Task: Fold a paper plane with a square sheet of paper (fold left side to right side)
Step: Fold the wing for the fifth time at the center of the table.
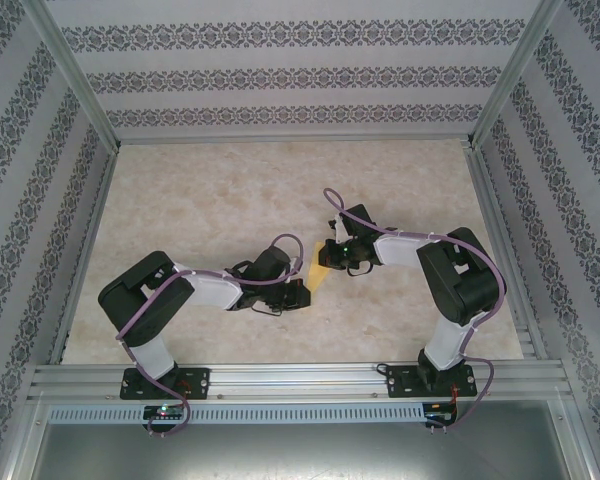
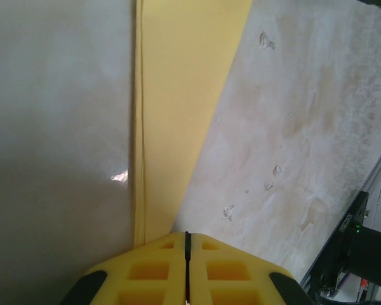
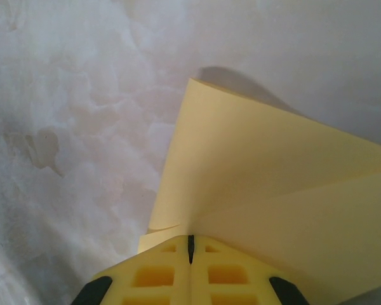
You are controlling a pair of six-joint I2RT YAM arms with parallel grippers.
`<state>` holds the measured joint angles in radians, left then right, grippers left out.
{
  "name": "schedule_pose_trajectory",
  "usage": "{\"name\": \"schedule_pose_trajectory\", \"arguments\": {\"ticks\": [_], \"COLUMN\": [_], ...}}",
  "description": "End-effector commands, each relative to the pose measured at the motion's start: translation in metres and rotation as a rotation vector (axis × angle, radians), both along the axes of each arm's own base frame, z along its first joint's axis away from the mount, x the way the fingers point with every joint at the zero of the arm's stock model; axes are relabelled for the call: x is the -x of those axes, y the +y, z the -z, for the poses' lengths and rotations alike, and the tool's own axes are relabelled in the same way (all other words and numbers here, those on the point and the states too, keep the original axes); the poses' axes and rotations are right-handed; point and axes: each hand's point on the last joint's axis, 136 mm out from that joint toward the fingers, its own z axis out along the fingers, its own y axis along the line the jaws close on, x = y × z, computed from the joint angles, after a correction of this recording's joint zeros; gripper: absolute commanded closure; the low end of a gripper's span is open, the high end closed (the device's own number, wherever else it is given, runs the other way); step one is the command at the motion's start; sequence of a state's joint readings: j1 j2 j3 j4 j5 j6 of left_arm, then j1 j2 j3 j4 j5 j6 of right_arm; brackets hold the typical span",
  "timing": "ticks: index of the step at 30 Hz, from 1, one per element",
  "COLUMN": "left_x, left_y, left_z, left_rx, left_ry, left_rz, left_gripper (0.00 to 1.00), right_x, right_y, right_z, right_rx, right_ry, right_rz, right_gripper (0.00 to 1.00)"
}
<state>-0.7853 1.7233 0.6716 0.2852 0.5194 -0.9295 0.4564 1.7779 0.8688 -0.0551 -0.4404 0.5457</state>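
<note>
The folded yellow sheet of paper (image 1: pixel 322 268) lies near the middle of the table (image 1: pixel 210 190), between the two arms. From the left wrist it runs as a narrow strip (image 2: pixel 178 95) with layered edges up to the left gripper (image 2: pixel 187 236). That gripper's fingers are pressed together, and I can't tell whether paper sits between them. From the right wrist one flap of the paper (image 3: pixel 260 178) stands raised and casts a shadow. The right gripper (image 3: pixel 190 238) is likewise pressed together where the layers meet, and I can't tell whether it holds them. At the table's edge a black fitting (image 2: pixel 347 223) carries white lettering, too small to read.
</note>
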Motion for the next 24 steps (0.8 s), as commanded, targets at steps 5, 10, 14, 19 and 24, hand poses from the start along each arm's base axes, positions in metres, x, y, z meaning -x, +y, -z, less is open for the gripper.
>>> {"name": "schedule_pose_trajectory", "arguments": {"ticks": [5, 10, 14, 19, 24], "left_x": [0.016, 0.019, 0.013, -0.004, -0.013], "left_y": [0.023, 0.028, 0.027, 0.022, 0.006], "left_z": [0.015, 0.008, -0.013, -0.041, -0.04], "left_rx": [-0.043, -0.035, -0.003, 0.018, 0.043], "left_ry": [0.066, 0.057, 0.015, -0.049, -0.042], "left_rz": [-0.057, -0.061, -0.057, -0.043, -0.006], "left_gripper": [0.91, 0.91, 0.9, 0.89, 0.89], "right_x": [0.011, 0.011, 0.012, 0.012, 0.012], "right_y": [-0.013, -0.012, -0.011, -0.01, -0.01], "right_z": [0.019, 0.019, 0.019, 0.017, 0.017], "right_rx": [0.095, 0.089, 0.088, 0.083, 0.08], "right_ry": [0.051, 0.05, 0.051, 0.046, 0.046], "right_rz": [0.001, -0.002, -0.003, -0.004, -0.004], "right_gripper": [1.0, 1.0, 1.0, 1.0, 1.0]}}
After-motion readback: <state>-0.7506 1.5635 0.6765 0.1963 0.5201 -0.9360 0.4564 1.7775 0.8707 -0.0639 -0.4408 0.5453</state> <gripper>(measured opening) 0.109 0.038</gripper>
